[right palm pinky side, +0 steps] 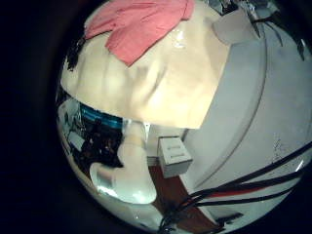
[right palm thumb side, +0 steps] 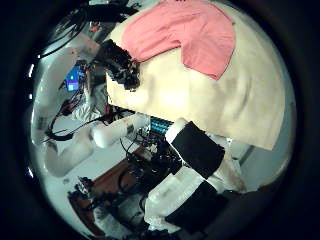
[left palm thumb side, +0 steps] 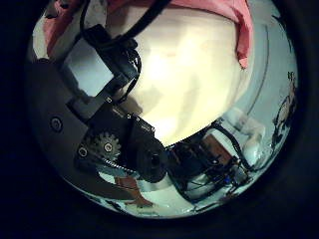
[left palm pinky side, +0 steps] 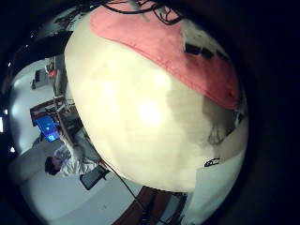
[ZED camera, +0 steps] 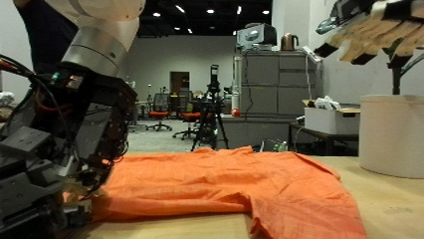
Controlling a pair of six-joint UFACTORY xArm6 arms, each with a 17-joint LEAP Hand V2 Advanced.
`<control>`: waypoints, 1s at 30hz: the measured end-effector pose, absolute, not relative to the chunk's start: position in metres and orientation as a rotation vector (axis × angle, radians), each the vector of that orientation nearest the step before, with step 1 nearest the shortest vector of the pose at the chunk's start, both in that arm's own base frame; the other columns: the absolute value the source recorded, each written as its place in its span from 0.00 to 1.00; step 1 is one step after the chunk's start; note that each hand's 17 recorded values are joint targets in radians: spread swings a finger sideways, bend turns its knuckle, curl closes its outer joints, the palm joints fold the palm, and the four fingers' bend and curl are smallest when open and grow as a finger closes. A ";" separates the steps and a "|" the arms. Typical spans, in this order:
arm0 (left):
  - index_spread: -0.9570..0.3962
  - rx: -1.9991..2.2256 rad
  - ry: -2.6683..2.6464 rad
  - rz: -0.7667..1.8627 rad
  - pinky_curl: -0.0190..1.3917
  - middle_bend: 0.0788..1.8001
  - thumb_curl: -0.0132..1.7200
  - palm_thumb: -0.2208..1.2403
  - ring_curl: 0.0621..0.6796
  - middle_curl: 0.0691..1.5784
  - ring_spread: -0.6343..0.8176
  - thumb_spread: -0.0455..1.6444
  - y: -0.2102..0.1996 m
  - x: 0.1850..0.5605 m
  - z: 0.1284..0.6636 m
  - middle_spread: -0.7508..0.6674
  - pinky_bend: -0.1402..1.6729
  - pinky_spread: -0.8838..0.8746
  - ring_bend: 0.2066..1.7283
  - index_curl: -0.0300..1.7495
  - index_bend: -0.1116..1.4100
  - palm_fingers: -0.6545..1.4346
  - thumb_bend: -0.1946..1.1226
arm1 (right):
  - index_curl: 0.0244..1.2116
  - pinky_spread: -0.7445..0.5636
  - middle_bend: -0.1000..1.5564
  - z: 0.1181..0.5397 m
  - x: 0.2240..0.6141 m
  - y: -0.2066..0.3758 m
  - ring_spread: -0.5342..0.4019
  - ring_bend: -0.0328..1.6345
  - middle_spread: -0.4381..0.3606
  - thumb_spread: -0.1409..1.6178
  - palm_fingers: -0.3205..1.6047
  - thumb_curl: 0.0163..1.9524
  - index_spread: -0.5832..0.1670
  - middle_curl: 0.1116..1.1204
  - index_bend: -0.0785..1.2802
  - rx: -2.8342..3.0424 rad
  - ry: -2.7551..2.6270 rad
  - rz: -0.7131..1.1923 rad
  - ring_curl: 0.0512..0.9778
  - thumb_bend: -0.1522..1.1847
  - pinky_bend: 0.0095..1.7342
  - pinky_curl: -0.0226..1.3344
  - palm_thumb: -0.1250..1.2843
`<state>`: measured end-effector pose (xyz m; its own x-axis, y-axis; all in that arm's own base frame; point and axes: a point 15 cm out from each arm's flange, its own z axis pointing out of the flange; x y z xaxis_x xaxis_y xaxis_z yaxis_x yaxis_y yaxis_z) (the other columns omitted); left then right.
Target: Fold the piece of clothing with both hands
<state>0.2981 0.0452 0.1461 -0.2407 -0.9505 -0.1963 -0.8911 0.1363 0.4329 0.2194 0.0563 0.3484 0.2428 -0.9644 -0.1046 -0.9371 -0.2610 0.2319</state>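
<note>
Outside view: orange garment [ZED camera: 232, 184] lies flat; table [ZED camera: 384, 204] bare beyond hem.

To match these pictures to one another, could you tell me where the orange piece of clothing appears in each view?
Outside view: the orange garment lies spread flat on the table.
Left little finger side: garment along the tabletop's far rim.
Left thumb side: only strips of it show past the hand's own parts.
Right little finger side: spread flat along the far side of the table.
Right thumb side: draped across the table's end.
Shared landmark: the pale tabletop.
</note>
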 end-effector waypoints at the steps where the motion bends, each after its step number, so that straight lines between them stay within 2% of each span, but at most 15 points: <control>1: 0.38 1.842 -2.265 -0.731 0.27 0.46 0.33 0.76 0.33 0.33 0.08 0.85 0.047 0.295 0.148 0.18 0.41 0.13 0.32 0.25 0.35 0.89 0.34 | 0.22 0.83 0.18 0.348 0.220 0.056 0.80 0.24 0.69 0.88 0.35 0.10 0.40 0.20 0.15 2.383 -1.824 -0.343 0.26 0.11 0.14 0.25 0.46; 4: 0.34 1.821 -2.251 -0.771 0.27 0.48 0.35 0.75 0.37 0.34 0.06 0.87 0.054 0.287 0.158 0.18 0.42 0.10 0.35 0.28 0.39 0.88 0.34 | 0.21 0.79 0.19 0.346 0.223 0.055 0.80 0.28 0.70 0.87 0.37 0.10 0.40 0.21 0.16 2.386 -1.814 -0.333 0.28 0.11 0.15 0.25 0.48; 5: 0.34 1.820 -2.252 -0.775 0.27 0.49 0.35 0.74 0.37 0.34 0.05 0.88 0.056 0.285 0.163 0.18 0.42 0.10 0.35 0.28 0.39 0.88 0.35 | 0.20 0.78 0.19 0.343 0.226 0.054 0.83 0.33 0.72 0.87 0.39 0.10 0.40 0.21 0.15 2.382 -1.800 -0.328 0.30 0.11 0.14 0.25 0.49; 8: 0.32 1.821 -2.267 -0.774 0.28 0.50 0.37 0.74 0.41 0.35 0.04 0.90 0.062 0.281 0.173 0.18 0.43 0.08 0.37 0.30 0.41 0.87 0.35 | 0.20 0.73 0.19 0.331 0.237 0.042 0.90 0.38 0.69 0.86 0.38 0.11 0.42 0.21 0.17 2.381 -1.707 -0.316 0.32 0.11 0.14 0.25 0.51; 11: 0.31 1.827 -2.278 -0.762 0.29 0.52 0.40 0.72 0.44 0.35 0.04 0.92 0.067 0.276 0.181 0.18 0.44 0.07 0.37 0.32 0.42 0.86 0.36 | 0.21 0.66 0.26 0.329 0.247 0.025 0.87 0.29 0.72 0.85 0.39 0.12 0.43 0.25 0.18 2.403 -1.599 -0.301 0.28 0.11 0.17 0.25 0.54; 13: 0.30 1.820 -2.280 -0.762 0.29 0.52 0.41 0.72 0.45 0.35 0.04 0.92 0.068 0.272 0.185 0.19 0.45 0.06 0.38 0.33 0.42 0.86 0.36 | 0.21 0.64 0.27 0.329 0.251 0.020 0.86 0.27 0.72 0.84 0.39 0.12 0.43 0.26 0.19 2.408 -1.582 -0.300 0.26 0.11 0.17 0.25 0.55; 16: 0.30 1.814 -2.275 -0.768 0.30 0.53 0.43 0.71 0.48 0.36 0.04 0.94 0.070 0.265 0.191 0.19 0.45 0.06 0.39 0.35 0.42 0.86 0.36 | 0.24 0.69 0.26 0.315 0.256 0.023 0.84 0.24 0.68 0.81 0.34 0.13 0.42 0.26 0.21 2.416 -1.506 -0.349 0.25 0.10 0.13 0.24 0.56; 18: 0.29 1.810 -2.277 -0.769 0.30 0.54 0.44 0.70 0.49 0.36 0.04 0.94 0.071 0.264 0.193 0.19 0.45 0.06 0.40 0.35 0.42 0.85 0.36 | 0.24 0.72 0.24 0.301 0.260 0.026 0.83 0.25 0.64 0.80 0.31 0.13 0.42 0.25 0.19 2.421 -1.428 -0.395 0.25 0.10 0.12 0.24 0.56; 21: 0.29 1.809 -2.277 -0.766 0.30 0.54 0.46 0.70 0.50 0.36 0.04 0.95 0.072 0.265 0.194 0.19 0.45 0.06 0.40 0.37 0.42 0.85 0.36 | 0.24 0.75 0.20 0.279 0.273 0.029 0.81 0.22 0.62 0.77 0.27 0.14 0.41 0.24 0.18 2.417 -1.337 -0.416 0.24 0.10 0.12 0.24 0.57; 30: 0.28 1.801 -2.273 -0.767 0.32 0.55 0.49 0.69 0.53 0.35 0.04 0.96 0.074 0.262 0.191 0.19 0.45 0.06 0.39 0.40 0.40 0.84 0.37 | 0.23 0.76 0.18 0.201 0.329 0.040 0.77 0.18 0.60 0.69 0.24 0.15 0.42 0.22 0.18 2.500 -1.240 -0.239 0.21 0.09 0.15 0.25 0.55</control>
